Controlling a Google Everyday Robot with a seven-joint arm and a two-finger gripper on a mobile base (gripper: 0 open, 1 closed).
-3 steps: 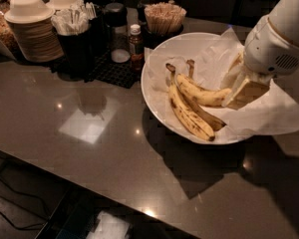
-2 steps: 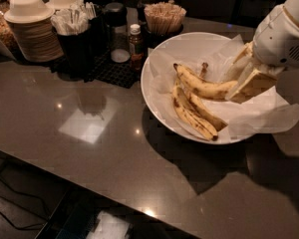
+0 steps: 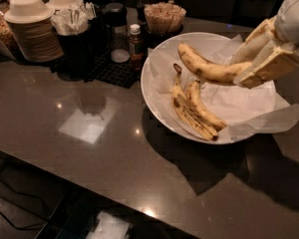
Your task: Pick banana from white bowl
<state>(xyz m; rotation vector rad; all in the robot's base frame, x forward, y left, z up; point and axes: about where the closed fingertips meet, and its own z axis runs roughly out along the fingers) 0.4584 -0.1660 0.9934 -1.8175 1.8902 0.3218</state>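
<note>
The large white bowl lined with crinkled white paper stands on the dark counter. My gripper reaches in from the upper right and is shut on the curved, speckled banana, holding it by its right end above the bowl. The banana's free end points up and left, clear of the paper. Two straighter speckled bananas lie side by side in the bowl below it.
Stacked small paper bowls stand at the back left. A dark caddy with packets, a small bottle and a cup of wooden stirrers line the back. The counter's front edge runs diagonally across the lower left.
My gripper has risen and drawn back to the right with the curved banana, lifting it off the other two bananas and out above the bowl.
</note>
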